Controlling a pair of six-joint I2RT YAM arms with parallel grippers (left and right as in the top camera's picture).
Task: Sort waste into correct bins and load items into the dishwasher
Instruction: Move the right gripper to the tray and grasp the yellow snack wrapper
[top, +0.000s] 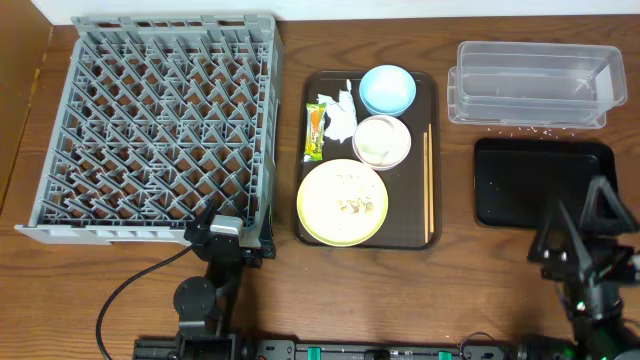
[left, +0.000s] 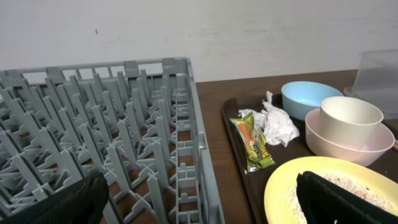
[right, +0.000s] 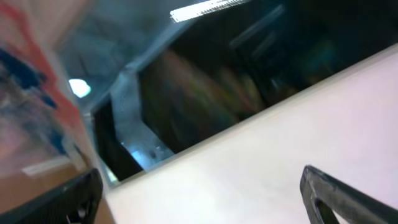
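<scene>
The grey dish rack (top: 160, 120) fills the left; it also shows in the left wrist view (left: 112, 143). On the brown serving tray (top: 432, 90) lie a white napkin (top: 342, 112), a green-and-orange wrapper (top: 314, 132), a light blue bowl (top: 387, 88), a pink bowl (top: 382, 142) with a pale cup (left: 349, 121) in it, a yellow-green plate (top: 341, 203) with rice crumbs, and chopsticks (top: 428, 185). The clear tub (top: 535, 85) and black tray (top: 530, 180) stand at the right. My left gripper (top: 228, 240) is open at the rack's near corner. My right gripper (top: 590, 235) is open, pointing upward.
Loose rice crumbs (top: 530, 128) lie on the table between the clear tub and the black tray. A black cable (top: 130, 290) runs over the table at the front left. The right wrist view shows only blurred ceiling and wall.
</scene>
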